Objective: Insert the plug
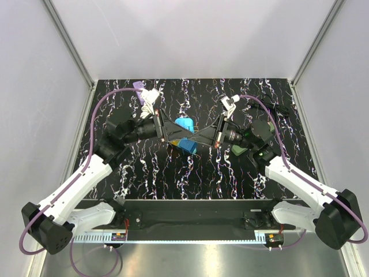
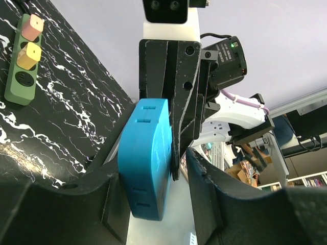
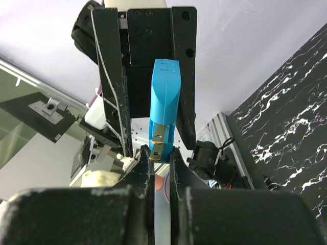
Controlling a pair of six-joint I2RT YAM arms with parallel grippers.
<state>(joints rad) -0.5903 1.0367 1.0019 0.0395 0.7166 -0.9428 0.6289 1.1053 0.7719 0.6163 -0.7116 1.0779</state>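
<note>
The blue plug (image 1: 184,125) hangs in the air over the middle of the black marbled table (image 1: 173,173). My right gripper (image 3: 161,153) is shut on its end by the two brass prongs (image 3: 157,143). My left gripper (image 2: 153,173) is open around the plug's flat body (image 2: 145,158). The plug lies close to its left finger, and a clear gap separates it from the right finger (image 2: 204,194). From above, both grippers (image 1: 183,137) (image 1: 193,138) cross at the plug. The green power strip (image 2: 20,66) carries a pink and a yellow plug, with one free socket (image 2: 21,78).
From above, the right arm covers most of the power strip (image 1: 238,151). Purple cables (image 1: 95,115) (image 1: 271,118) loop from both wrists over the table's sides. White walls and aluminium posts (image 1: 69,46) enclose the table on three sides.
</note>
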